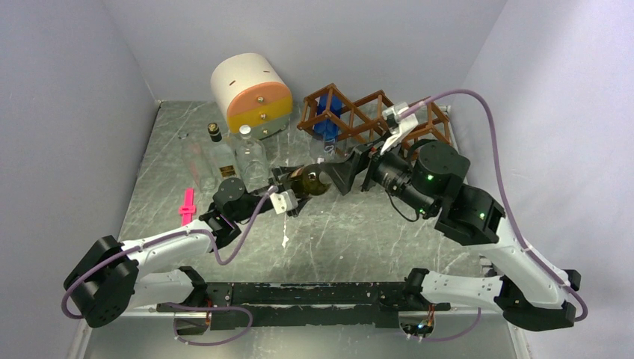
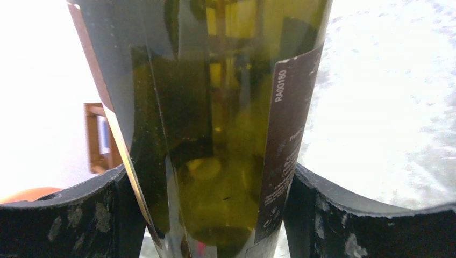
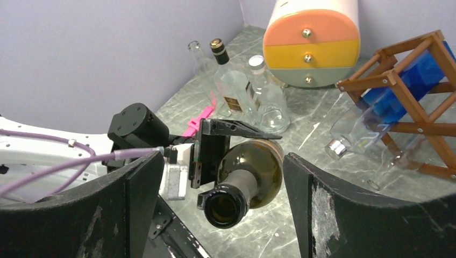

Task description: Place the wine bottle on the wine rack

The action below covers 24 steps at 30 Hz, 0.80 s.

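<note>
- Pink clip (image 1: 187, 206) lies on the table (image 1: 359, 232) at left, well apart from the action.
- Left gripper (image 2: 209, 171) is clamped on the bottle (image 3: 253, 172), fingers (image 2: 70, 215) on both sides of the glass body. Bottle is mid-table and looks lifted off the surface.
- Far left of it: clear bottles (image 1: 250, 155) upright, drawer unit (image 1: 250, 93) behind them. Near, not touching.
- Bottle's long axis runs roughly left-right, neck to the right, mouth facing straight into the right gripper (image 3: 222, 158).
- Right gripper is spread wide and empty, jaws either side of the neck line, short of contact.
- Rack (image 1: 377, 112) is far-right of the bottle, behind the right wrist. Right arm is the nearer one.
- Rack's left cell holds a blue bottle (image 1: 327, 120), cap poking out toward the near side. Middle cell holds a clear bottle; right cell is partly hidden by the arm.
- My read: handover first, then the bottle's axis has to swing near-far before it goes into a cell. Tight spots: blue bottle's cap, rack slats.
</note>
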Each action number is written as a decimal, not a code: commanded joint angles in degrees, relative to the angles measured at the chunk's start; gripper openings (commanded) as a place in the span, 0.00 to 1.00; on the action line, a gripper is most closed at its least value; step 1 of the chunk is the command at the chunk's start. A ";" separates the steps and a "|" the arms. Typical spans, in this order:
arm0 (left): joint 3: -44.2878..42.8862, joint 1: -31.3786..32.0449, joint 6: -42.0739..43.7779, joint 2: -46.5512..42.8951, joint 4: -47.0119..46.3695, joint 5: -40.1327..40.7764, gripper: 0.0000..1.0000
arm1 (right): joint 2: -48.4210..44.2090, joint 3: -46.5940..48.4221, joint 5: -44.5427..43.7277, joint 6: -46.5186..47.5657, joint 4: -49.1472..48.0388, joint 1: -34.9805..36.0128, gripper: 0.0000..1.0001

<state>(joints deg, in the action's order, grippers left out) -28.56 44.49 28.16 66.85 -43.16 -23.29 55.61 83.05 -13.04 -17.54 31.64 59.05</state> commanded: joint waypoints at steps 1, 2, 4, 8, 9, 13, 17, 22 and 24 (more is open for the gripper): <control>-2.10 0.30 14.10 -0.93 -7.80 3.98 0.07 | -0.44 4.72 -3.40 -1.43 6.71 0.05 0.85; -2.46 0.29 16.44 -0.93 -6.99 3.77 0.07 | -0.36 5.18 -3.73 -1.51 7.37 0.03 0.85; -3.76 0.31 22.44 -0.96 -4.06 2.06 0.07 | 0.04 6.07 -4.63 -2.29 10.07 0.02 0.85; -5.97 0.27 33.17 -1.44 0.16 -1.26 0.07 | 0.58 4.97 -5.91 -4.76 17.85 0.03 0.83; -6.25 0.25 34.96 -1.35 0.19 -1.30 0.07 | 0.67 4.44 -6.23 -5.39 19.51 0.04 0.83; -7.99 0.33 44.21 0.69 -0.27 1.13 0.07 | 0.95 3.05 -3.81 -6.54 23.52 0.06 0.82; -10.65 0.30 51.03 2.55 1.82 2.21 0.07 | 0.64 1.23 0.14 -6.47 25.22 0.07 0.79; -14.47 1.13 59.78 2.34 6.81 5.28 0.07 | 2.20 -1.86 -0.96 -6.44 28.17 0.02 0.72; -15.86 1.22 62.26 2.03 9.08 5.63 0.07 | 3.24 -3.22 -1.68 -6.44 28.95 0.02 0.71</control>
<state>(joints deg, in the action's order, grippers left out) -39.07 45.01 81.49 70.78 -32.69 -19.16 57.47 81.97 -14.22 -23.66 56.95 59.05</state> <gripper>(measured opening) 0.791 0.716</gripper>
